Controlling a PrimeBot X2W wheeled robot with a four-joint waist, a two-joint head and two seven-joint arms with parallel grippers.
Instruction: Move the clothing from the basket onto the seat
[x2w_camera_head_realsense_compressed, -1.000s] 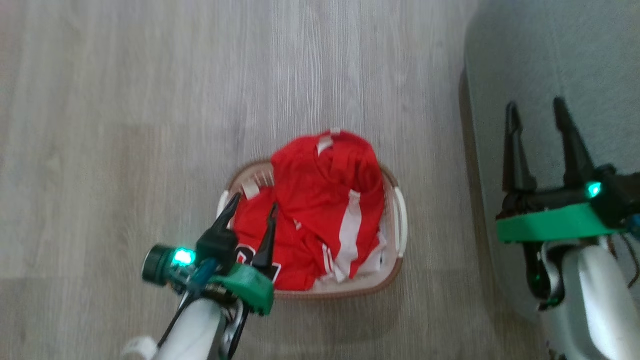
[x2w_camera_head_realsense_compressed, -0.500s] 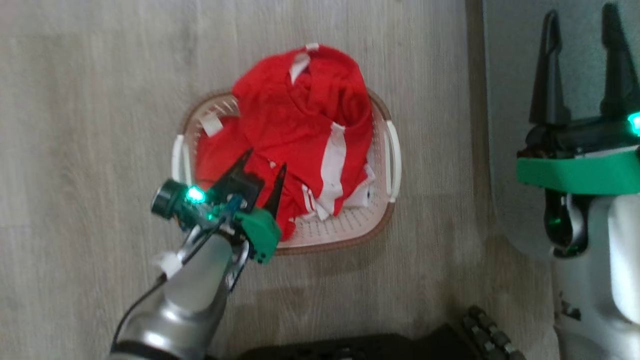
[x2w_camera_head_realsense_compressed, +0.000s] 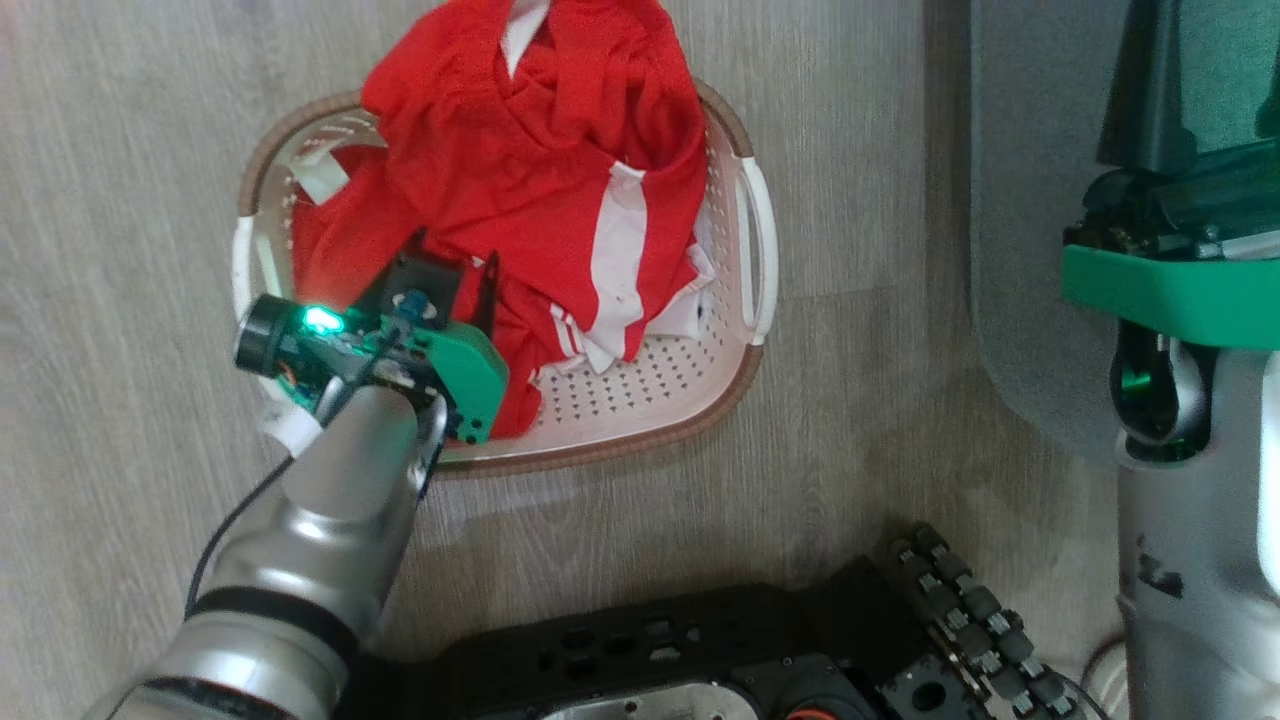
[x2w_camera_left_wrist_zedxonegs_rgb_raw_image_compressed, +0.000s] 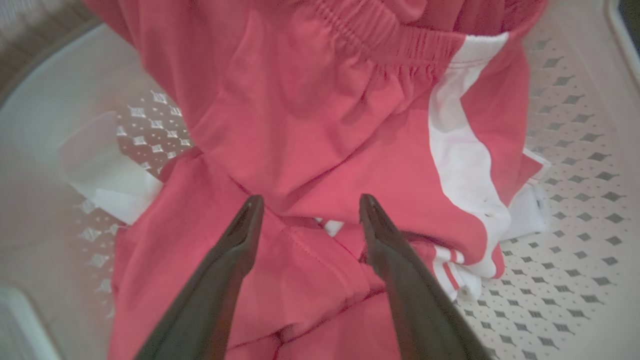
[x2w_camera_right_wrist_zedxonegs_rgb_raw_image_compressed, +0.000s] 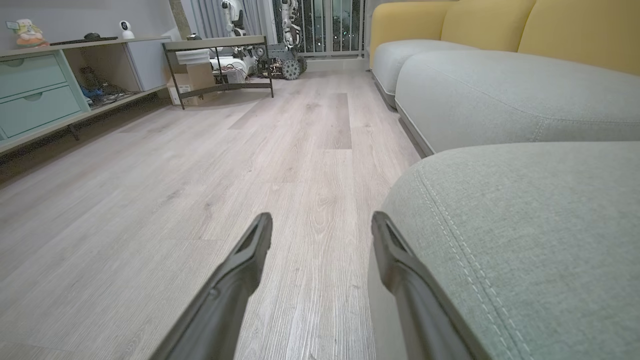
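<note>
The task is only at its beginning. All of the clothing (x2w_camera_head_realsense_compressed: 520, 190) lies in the basket (x2w_camera_head_realsense_compressed: 650, 400), heaped toward the 11 o'clock side, with one fold over the rim at 12 o'clock. The perforated bottom is bare at 5 o'clock. Nothing red is on the seat (x2w_camera_head_realsense_compressed: 1020, 200), which stands at 3 o'clock from the basket, with a strip of floor (x2w_camera_head_realsense_compressed: 850, 480) between them.

The left gripper (x2w_camera_left_wrist_zedxonegs_rgb_raw_image_compressed: 311, 200) is down inside the basket, at its 7 o'clock part. Its jaws are wide apart. In the left wrist view the two tips stand on each side of a red fold, near the white stripe. I cannot tell if they touch the fabric, and nothing is held. The right gripper (x2w_camera_right_wrist_zedxonegs_rgb_raw_image_compressed: 322, 220) also has its jaws apart and empty, low beside the edge of the seat.

I judge that no step is done. Closing on the fabric, lifting it out, carrying it toward 3 o'clock and releasing it on the seat all remain.
</note>
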